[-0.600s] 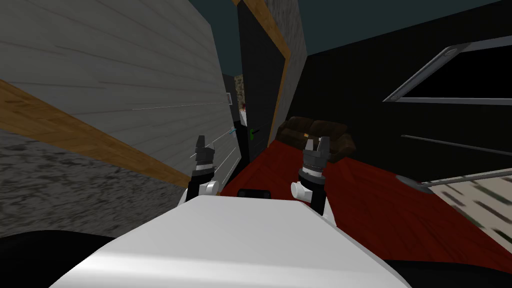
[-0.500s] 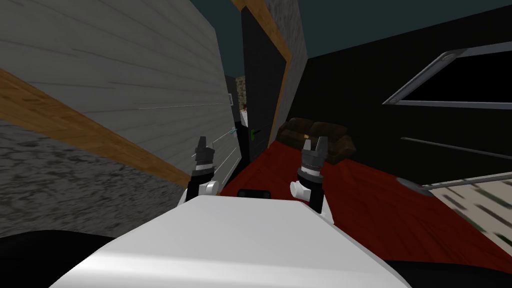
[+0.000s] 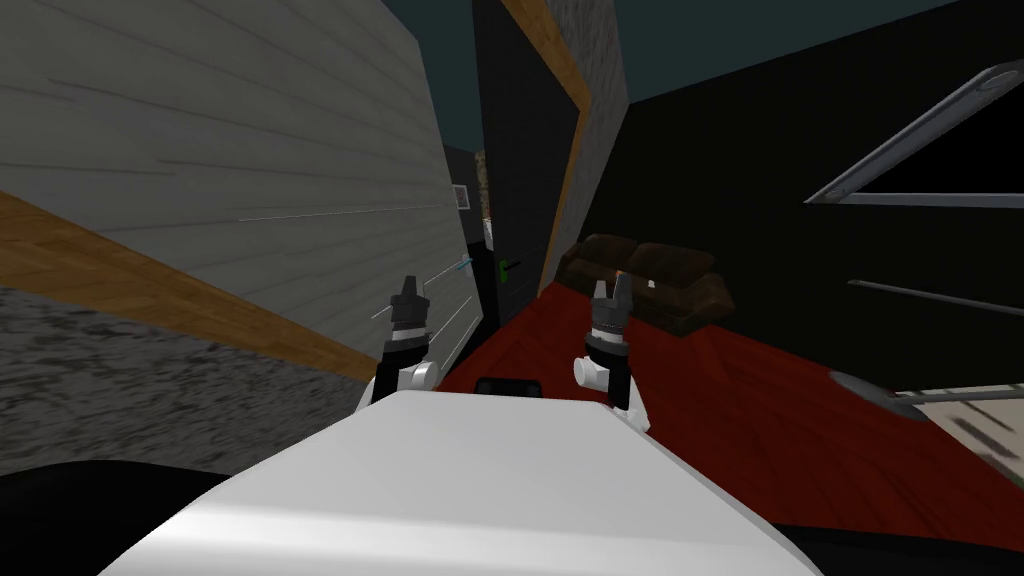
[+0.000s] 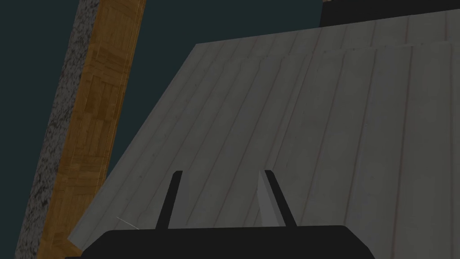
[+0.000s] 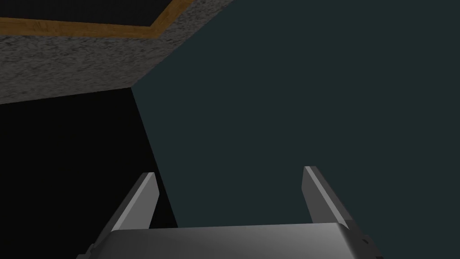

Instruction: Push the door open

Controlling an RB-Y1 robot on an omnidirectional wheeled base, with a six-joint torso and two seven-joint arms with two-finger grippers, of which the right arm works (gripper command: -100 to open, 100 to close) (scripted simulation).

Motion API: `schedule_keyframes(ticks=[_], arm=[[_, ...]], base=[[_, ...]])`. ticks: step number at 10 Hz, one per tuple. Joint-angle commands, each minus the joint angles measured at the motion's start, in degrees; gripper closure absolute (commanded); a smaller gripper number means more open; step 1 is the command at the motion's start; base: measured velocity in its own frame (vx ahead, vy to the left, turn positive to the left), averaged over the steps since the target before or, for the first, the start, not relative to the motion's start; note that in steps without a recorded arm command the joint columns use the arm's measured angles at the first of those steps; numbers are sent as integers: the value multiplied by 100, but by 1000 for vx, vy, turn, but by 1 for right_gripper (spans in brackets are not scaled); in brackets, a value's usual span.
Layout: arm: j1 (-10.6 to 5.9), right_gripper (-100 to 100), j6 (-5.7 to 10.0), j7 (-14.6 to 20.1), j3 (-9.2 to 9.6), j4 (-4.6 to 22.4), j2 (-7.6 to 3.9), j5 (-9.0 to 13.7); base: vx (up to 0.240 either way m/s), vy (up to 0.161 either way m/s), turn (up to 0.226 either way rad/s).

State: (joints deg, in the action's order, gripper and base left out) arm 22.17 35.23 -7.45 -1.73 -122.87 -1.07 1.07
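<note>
Red floor [image 3: 720, 400] runs to a sofa [image 3: 660, 275]. The grey planked door [image 3: 250, 160] stands just ahead of the left gripper [image 3: 408, 290], on its outer side; that nearer gripper is partly spread, the right gripper [image 3: 610, 287] wide, both empty.

Red floor [image 3: 720, 400], brown sofa [image 3: 650, 272] before a black area [image 3: 740, 180]; speckled grey wall [image 3: 120, 380].

The floor [image 3: 760, 420] is dark red planks, running out ahead of the robot's right gripper [image 3: 610, 291] and off to its right. A dark brown sofa [image 3: 665, 280] sits on it beyond that gripper's tips, slightly right. Much further right, the red meets a pale speckled patch [image 3: 985, 425].
</note>
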Motion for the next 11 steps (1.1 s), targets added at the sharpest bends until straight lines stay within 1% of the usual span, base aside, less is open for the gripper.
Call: schedule_keyframes(ticks=[1,5,6,7,9,10,11], arm=[[-118,-100,11,21,66,267,-20,15],[-589,-100,-67,90,222,984,-80,78],[-589,-100,-67,90,222,1047,-80,78],[-721,-100,-88,110,266,1265,-92,95],[-995,-100,-134,151,356,1617,-115,132],[-995,-100,-134,151,356,1719,-115,132],[-1141,-100,-158,172,404,1921,-123,151]], base=[[85,-90,85],[85,-82,106],[52,-75,41],[54,-60,77],[87,-93,141],[57,-68,42],[41,-58,71]])
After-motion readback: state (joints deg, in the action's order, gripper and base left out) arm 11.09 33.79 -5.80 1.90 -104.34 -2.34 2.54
